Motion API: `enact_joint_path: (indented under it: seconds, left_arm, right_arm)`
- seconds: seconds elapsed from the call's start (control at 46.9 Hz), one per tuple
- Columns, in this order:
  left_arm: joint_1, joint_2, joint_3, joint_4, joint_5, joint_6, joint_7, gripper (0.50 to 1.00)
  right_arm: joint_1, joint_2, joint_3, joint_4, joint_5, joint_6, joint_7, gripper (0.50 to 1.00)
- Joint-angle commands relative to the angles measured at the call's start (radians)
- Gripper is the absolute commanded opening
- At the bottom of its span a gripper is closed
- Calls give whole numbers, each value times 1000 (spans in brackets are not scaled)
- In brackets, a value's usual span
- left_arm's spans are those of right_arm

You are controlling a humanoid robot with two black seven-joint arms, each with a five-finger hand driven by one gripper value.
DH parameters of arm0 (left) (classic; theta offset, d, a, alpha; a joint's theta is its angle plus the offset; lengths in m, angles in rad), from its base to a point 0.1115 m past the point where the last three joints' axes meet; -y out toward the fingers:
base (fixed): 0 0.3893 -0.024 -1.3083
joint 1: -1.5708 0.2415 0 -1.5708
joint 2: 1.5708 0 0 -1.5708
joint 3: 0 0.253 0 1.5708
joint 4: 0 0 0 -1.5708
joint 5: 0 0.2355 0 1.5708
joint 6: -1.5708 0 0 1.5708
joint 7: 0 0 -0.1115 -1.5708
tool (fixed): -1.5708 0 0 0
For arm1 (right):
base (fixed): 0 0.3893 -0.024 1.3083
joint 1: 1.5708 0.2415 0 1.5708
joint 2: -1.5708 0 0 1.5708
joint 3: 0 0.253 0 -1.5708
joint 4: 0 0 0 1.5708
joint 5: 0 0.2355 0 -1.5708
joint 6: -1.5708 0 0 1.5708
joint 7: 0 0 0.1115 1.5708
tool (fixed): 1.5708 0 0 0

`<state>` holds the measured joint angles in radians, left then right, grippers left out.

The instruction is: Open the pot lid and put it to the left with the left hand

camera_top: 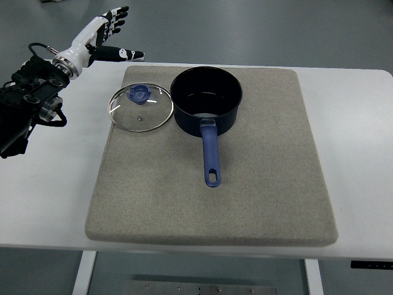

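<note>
A dark blue pot [206,98] stands uncovered on the grey mat [258,184], its blue handle [210,153] pointing toward the near edge. The glass lid [140,108] with a blue knob [140,94] lies flat on the mat just left of the pot, close to or touching its side. My left hand [112,34] is raised up and to the left of the lid, beyond the mat's far left corner, fingers spread and empty. The right arm does not show.
The mat covers most of a white table [356,123]. The left forearm with its black wrist and cables [31,92] hangs over the table's left side. Grey floor lies beyond the far edge.
</note>
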<state>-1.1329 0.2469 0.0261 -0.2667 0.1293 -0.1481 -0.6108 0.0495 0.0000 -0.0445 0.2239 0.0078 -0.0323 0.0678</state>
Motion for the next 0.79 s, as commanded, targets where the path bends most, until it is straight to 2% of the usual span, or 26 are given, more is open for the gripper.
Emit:
enact_joint_path:
  seconds: [0.0,0.085,0.149,0.448,0.768]
  left_arm:
    - [27,2,-115,0,-59,-76,0,992]
    - [68,0,-215,0,-82,-154,0,992]
    - [91,-4,-262,-2,-82,-185,0,992]
    - [153,-15,-365,-6,-171,-186,0,992]
    - [174,-15,-374,0,-195,-183,0,992]
  right_arm:
    - [1,0,0,0,0,-1,0,917]
    - [0,0,0,0,0,0,0,917]
    - [0,0,0,0,0,0,0,917]
    - [0,0,0,0,0,0,0,917]
    - [-5,0,-3,2,-2,0,0,917]
